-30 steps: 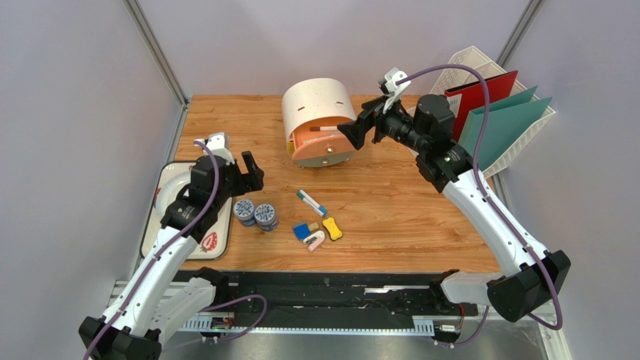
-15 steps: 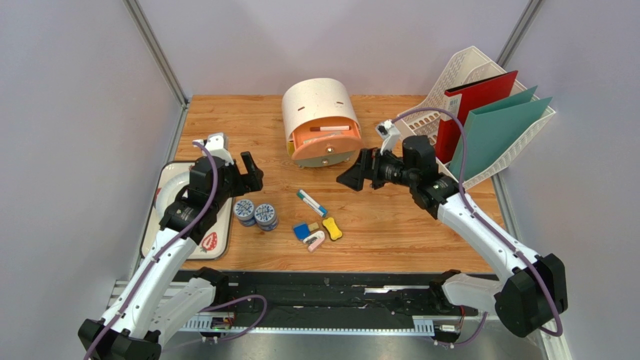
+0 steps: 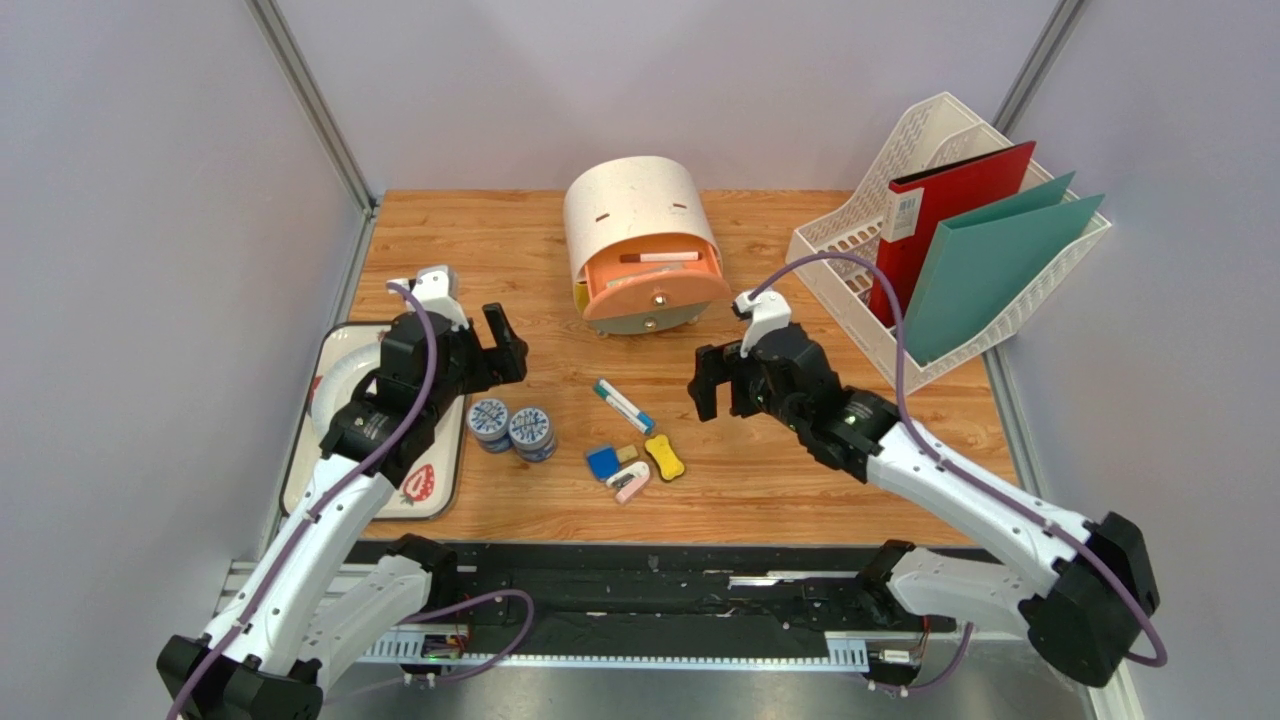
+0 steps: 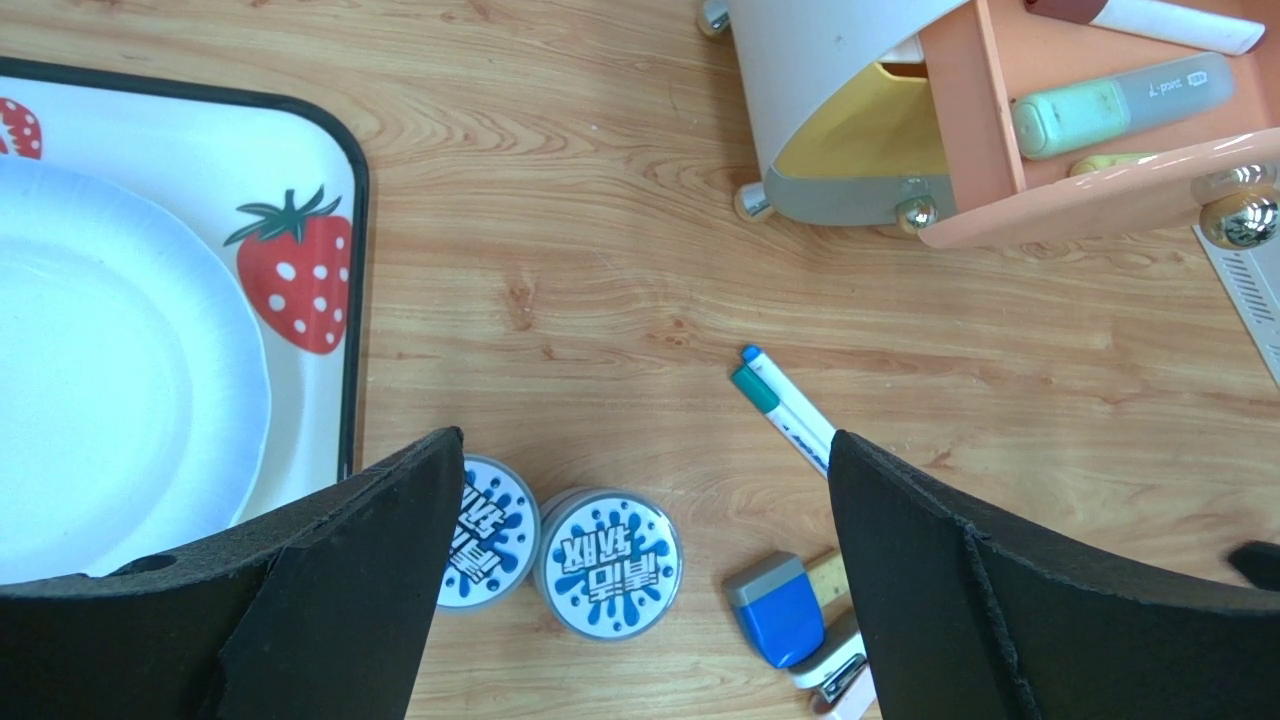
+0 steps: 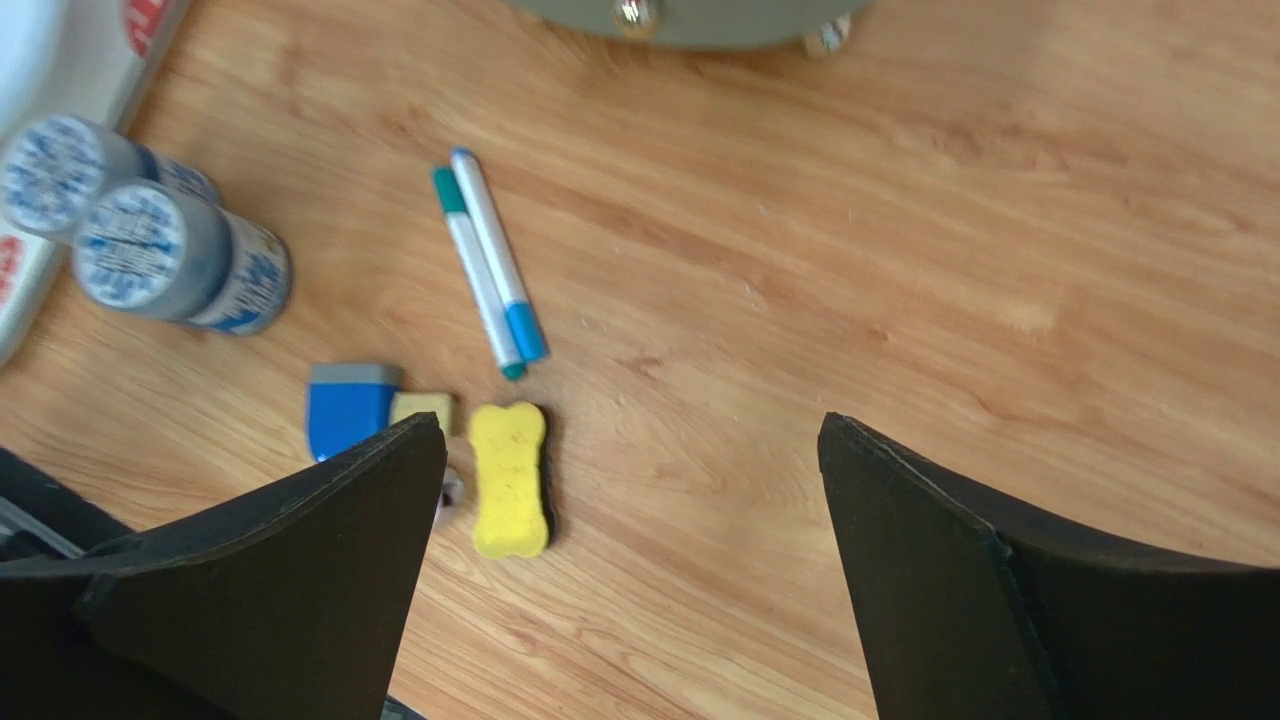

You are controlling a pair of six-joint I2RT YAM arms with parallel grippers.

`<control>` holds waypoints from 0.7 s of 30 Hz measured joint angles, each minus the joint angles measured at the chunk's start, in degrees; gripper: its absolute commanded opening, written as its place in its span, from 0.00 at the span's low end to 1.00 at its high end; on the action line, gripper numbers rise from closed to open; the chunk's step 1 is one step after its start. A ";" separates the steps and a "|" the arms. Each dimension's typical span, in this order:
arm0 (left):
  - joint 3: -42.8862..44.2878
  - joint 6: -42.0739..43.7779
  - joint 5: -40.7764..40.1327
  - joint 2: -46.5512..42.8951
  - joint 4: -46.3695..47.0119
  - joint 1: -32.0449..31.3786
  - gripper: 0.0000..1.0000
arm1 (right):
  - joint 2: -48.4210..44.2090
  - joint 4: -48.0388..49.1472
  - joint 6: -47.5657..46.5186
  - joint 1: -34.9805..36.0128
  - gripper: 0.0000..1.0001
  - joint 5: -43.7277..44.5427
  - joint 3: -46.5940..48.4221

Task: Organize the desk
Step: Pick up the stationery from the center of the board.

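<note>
L gripper (image 4: 643,443) is hanging over desk (image 3: 451,240), fingers apart. R gripper (image 5: 628,428) is hovering near pens (image 5: 489,270), fingers apart.

top view, enclosed cell. back wall (image 3: 676,75) at 12 o'clock: plain pale grey-lilac, no windows. left wall (image 3: 135,300) at 9 and right wall (image 3: 1187,375) at 3: same flat panel. two bare metal posts rise at the rear corners, left post (image 3: 308,98) at 11, right post (image 3: 1037,60) at 1. desk (image 3: 496,240): light orange-brown wood grain, centre. black rail (image 3: 661,578) along its 6 o'clock edge, slotted metal strip (image 3: 601,648) just below. light soft, even, shadows faint. floor not clearly seen.
</note>
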 measured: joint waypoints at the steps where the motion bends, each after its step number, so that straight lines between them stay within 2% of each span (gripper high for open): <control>1: 0.00 0.00 0.00 0.00 -0.02 0.00 0.99 | 1.70 -0.04 0.02 -0.13 0.99 -0.15 -0.44; 6: 0.00 0.02 0.00 -0.04 -0.07 0.00 0.99 | 10.27 2.67 0.42 1.62 0.88 -3.72 -2.40; 14: 0.00 0.11 -0.44 -0.90 -0.92 0.00 0.99 | 16.87 11.13 1.03 4.96 0.67 -4.96 -4.07; 21: 0.00 0.15 -0.46 -0.92 -0.92 0.00 0.99 | 23.96 16.00 1.03 7.13 0.57 -5.57 -2.40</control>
